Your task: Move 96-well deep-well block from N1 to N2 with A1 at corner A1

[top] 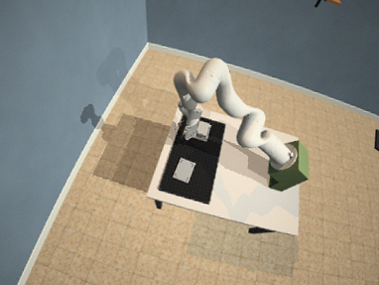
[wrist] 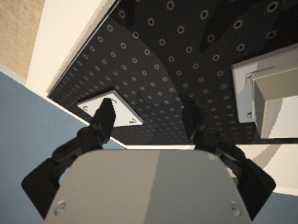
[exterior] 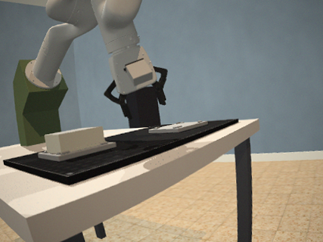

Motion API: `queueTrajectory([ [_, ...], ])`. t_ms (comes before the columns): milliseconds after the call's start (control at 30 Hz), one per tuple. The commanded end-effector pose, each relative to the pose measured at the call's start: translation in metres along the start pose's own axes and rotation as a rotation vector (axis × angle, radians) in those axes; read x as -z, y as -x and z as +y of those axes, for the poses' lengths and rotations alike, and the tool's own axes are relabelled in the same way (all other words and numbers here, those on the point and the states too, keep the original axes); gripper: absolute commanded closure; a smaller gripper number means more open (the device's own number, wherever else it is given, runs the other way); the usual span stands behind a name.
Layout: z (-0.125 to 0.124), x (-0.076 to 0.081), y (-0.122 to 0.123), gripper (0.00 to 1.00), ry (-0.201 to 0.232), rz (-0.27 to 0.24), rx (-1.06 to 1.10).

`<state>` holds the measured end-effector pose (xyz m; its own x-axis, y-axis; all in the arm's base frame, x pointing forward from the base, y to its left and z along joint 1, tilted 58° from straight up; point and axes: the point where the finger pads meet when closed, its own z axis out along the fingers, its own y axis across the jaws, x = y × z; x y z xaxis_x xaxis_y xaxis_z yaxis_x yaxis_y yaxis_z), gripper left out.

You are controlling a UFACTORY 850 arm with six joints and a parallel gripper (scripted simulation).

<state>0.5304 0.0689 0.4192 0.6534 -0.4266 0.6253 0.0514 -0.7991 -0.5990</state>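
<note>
The beige 96-well deep-well block (exterior: 74,141) stands on nest N1 (exterior: 77,150) at the left end of the black perforated mat (exterior: 130,147). In the overhead view the block (top: 203,130) is at the mat's far end, and it shows at the right edge of the wrist view (wrist: 275,102). The empty nest N2 (exterior: 179,128) is a flat grey plate; it also shows in the overhead view (top: 184,170) and in the wrist view (wrist: 111,107). My gripper (exterior: 143,102) (wrist: 148,107) (top: 184,131) is open and empty. It hovers above the mat between the two nests, beside the block.
The arm's green pedestal (exterior: 36,102) stands on the white table behind N1. A black pillar (exterior: 142,110) stands beyond the table, behind the gripper. The mat lies close to the table's edge (exterior: 148,185).
</note>
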Motion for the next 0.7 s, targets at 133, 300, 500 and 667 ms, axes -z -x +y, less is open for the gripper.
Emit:
queueTrajectory([
  [133,0.033,0.012,-0.006,0.0,0.042,0.033,-0.18],
  [300,0.043,0.016,-0.008,0.0,0.049,0.04,-0.212],
  [500,0.066,0.026,-0.011,0.0,0.075,0.07,-0.34],
  [667,0.088,0.037,-0.012,0.0,0.098,0.104,-0.467],
])
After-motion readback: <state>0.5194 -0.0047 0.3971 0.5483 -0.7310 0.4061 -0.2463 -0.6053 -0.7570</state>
